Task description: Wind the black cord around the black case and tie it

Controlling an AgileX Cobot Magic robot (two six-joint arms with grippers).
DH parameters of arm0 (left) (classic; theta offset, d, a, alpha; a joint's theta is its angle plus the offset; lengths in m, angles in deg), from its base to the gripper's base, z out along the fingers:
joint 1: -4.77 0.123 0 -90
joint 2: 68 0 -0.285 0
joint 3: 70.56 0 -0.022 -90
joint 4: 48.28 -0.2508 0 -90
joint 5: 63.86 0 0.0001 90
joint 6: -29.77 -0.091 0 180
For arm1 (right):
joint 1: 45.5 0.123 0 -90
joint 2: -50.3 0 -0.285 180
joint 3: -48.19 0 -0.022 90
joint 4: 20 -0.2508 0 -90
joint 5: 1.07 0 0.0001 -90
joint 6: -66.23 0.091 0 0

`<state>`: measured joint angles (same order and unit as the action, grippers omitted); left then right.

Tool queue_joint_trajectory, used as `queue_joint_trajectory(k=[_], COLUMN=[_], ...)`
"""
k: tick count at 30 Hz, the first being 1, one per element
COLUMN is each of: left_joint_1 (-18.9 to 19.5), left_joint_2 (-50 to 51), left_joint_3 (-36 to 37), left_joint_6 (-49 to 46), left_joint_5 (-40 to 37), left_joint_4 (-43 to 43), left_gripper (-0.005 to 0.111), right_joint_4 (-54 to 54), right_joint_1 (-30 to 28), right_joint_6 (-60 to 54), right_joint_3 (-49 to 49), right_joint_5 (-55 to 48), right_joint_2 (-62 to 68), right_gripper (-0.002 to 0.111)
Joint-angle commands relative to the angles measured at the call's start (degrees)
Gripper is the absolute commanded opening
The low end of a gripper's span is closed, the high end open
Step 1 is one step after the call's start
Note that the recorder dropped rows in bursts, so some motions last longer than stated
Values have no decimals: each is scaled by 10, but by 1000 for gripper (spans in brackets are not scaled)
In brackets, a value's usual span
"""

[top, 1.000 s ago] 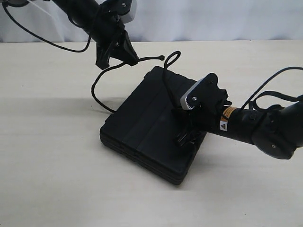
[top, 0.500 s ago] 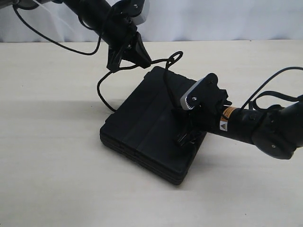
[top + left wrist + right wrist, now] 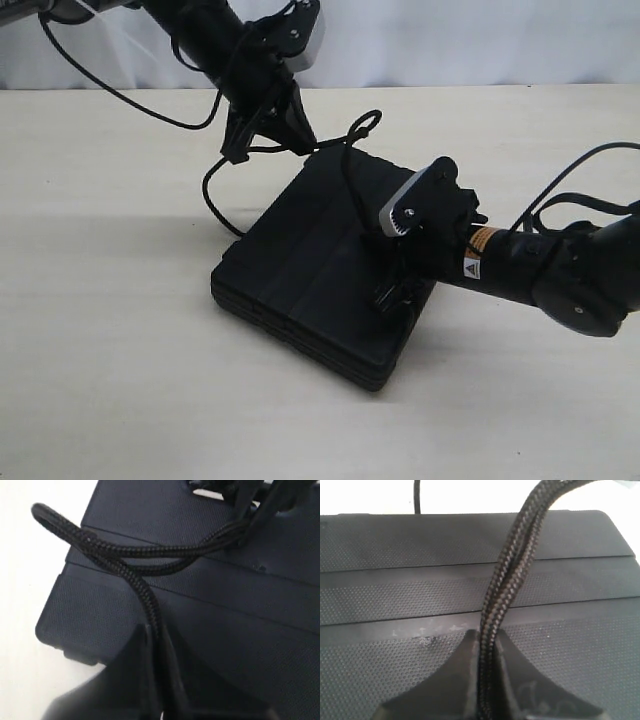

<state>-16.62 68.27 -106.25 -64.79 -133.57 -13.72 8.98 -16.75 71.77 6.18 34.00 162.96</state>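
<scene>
left gripper (image 3: 156, 632), right gripper (image 3: 487, 637): clamp black cord (image 3: 512, 570) | black case (image 3: 300, 260): beneath, on table (image 3: 110, 350)

Matte blk L arm (image 3: 200, 30), chunky tube links. Pale grey cam housing (image 3: 305, 35) w/ rounded corners just behind L gripper (image 3: 300, 143). Thin blk cable (image 3: 150, 114) sagging off the link further back. L fingers (image 3: 135, 680) blk, smooth, wedge-shaped, tapering to a narrow tip. R arm (image 3: 540, 265) also blk, w/ fat rounded joint (image 3: 580, 295) at rear. Silver-grey bracket (image 3: 412, 198) w/ small screws on the wrist, just behind R gripper (image 3: 392, 293). Orange sticker (image 3: 483, 238) and white warning-triangle label (image 3: 472, 267) on the link behind that. Blk cables (image 3: 585, 197) looping off further back. R fingers (image 3: 455, 680) blk, wedge-shaped, faint scuffs.
</scene>
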Motion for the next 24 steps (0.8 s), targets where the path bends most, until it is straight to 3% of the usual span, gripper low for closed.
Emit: queue_joint_trajectory(k=[1, 6, 16, 18, 22, 24], left_joint_1=[1, 1, 0, 0, 0, 0], left_joint_2=[-7, -7, 13, 19, 24, 24], left_joint_3=[2, 2, 2, 2, 2, 2], left_joint_6=[-4, -44, -106, -106, -109, -120], left_joint_5=[-3, -3, -2, -2, -2, -2], left_joint_4=[-16, -12, 52, 52, 88, 126], left_gripper=[0, 0, 0, 0, 0, 0], right_joint_4=[14, 107, 155, 155, 137, 140], right_joint_1=[0, 0, 0, 0, 0, 0], right_joint_6=[10, 38, 28, 26, 68, 135], right_joint_3=[1, 1, 1, 1, 1, 1], right_joint_5=[10, 10, 10, 10, 2, -42], right_joint_2=[2, 2, 2, 2, -6, -50], right_gripper=[4, 4, 7, 16, 61, 69])
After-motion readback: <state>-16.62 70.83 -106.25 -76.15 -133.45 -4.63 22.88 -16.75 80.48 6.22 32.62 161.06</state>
